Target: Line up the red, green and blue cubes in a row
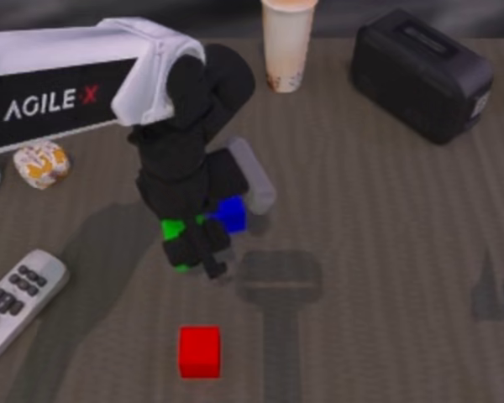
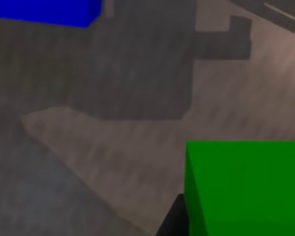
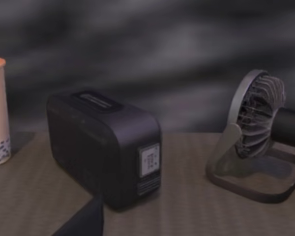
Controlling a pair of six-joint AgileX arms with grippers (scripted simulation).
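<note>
Near the middle of the table [image 1: 386, 252] our left gripper [image 1: 195, 245] hangs low over the green cube [image 1: 175, 228], whose flat, glossless green shows on either side of the black fingers. We take the fingers to be closed on it, though the wrist hides most of the contact from above; in the left wrist view the green block [image 2: 246, 189] fills the near corner with a dark fingertip [image 2: 173, 219] against its side. Just beside it, toward the table's right, sits the blue cube [image 1: 232, 213], sharp-edged and deep in colour. Well apart, near the front edge, the red cube [image 1: 200, 351] rests alone on the cloth.

Our tabletop is a grey-brown woven surface with a fine ribbed grain, crossed by blocky arm shadows. At the back stands a tall cream paper cup [image 1: 288, 44]. To its right lies a rounded, matte black box [image 1: 422, 72] with a small label on one end. On the left we see a crumpled patterned ball [image 1: 41, 164] and a pale grey remote [image 1: 15, 300]. A wire-caged desk fan [image 3: 259, 137] shows in the right wrist view.
</note>
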